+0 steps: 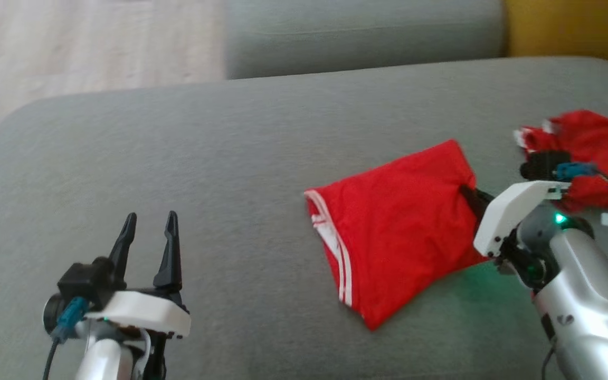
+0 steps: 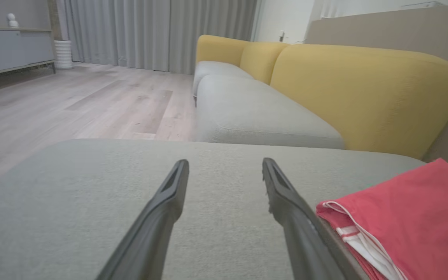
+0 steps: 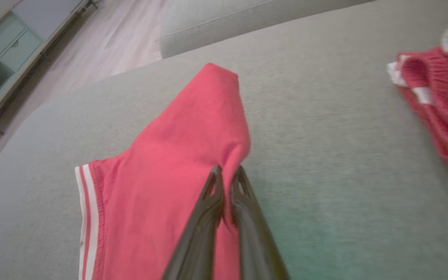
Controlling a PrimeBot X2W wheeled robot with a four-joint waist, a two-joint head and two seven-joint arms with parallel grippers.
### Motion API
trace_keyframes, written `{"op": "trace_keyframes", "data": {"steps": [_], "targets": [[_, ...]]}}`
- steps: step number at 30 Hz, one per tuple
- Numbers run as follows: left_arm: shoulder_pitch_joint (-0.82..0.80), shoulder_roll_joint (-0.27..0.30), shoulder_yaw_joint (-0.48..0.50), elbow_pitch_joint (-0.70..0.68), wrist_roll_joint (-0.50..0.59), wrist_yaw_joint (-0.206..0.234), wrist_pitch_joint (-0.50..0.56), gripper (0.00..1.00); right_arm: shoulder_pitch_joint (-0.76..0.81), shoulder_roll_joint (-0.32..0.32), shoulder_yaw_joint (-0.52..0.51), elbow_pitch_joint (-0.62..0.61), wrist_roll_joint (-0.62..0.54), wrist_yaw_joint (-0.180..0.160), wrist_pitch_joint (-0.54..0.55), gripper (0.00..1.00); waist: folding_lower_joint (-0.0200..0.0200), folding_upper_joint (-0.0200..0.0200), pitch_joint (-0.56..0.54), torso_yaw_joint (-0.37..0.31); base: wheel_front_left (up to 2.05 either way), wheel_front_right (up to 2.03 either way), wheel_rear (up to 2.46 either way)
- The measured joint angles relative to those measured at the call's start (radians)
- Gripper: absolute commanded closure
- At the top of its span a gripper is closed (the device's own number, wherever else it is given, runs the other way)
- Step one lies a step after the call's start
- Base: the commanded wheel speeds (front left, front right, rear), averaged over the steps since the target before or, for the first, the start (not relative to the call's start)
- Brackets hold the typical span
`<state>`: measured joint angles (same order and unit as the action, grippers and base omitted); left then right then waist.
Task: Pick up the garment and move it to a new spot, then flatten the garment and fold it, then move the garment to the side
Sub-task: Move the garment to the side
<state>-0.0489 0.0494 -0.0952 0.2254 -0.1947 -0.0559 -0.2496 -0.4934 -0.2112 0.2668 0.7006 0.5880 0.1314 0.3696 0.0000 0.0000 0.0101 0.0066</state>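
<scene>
Right hand [image 3: 227,174] clenched on edge of folded garment [image 1: 399,221], right half of sofa cushion [image 1: 203,158]; shallow pinch may hold one layer, unfolding it when dragged.

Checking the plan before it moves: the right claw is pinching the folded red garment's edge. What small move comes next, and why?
Probably lift the right claw slightly, so the folded red garment can be carried aside. The claw is shut on its edge, the fold looks finished, and the rest lies flat on the grey cushion.
</scene>
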Motion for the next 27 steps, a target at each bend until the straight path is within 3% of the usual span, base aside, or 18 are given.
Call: {"op": "trace_keyframes", "data": {"steps": [16, 21, 27], "targets": [[-0.065, -0.003, -0.088, -0.013, -0.004, 0.004, 0.0, 0.0, 0.005, -0.025, -0.023, -0.098, 0.009, 0.0, -0.024, 1.0, 0.0, 0.0, 0.048, -0.295, 0.0, 0.0, 0.0], [-0.073, -0.003, -0.087, -0.014, -0.002, 0.003, 0.0, 0.0, 0.015, -0.028, -0.023, -0.126, 0.021, 0.0, -0.038, 1.0, 0.0001, 0.0, 0.09, -0.324, 0.0, 0.0, 0.0], [-0.112, 0.001, -0.089, -0.011, 0.015, -0.006, 0.0, 0.0, -0.048, -0.061, -0.006, -0.142, 0.023, 0.0, -0.045, 1.0, 0.0, 0.0, 0.152, -0.306, 0.0, 0.0, 0.0]]}}
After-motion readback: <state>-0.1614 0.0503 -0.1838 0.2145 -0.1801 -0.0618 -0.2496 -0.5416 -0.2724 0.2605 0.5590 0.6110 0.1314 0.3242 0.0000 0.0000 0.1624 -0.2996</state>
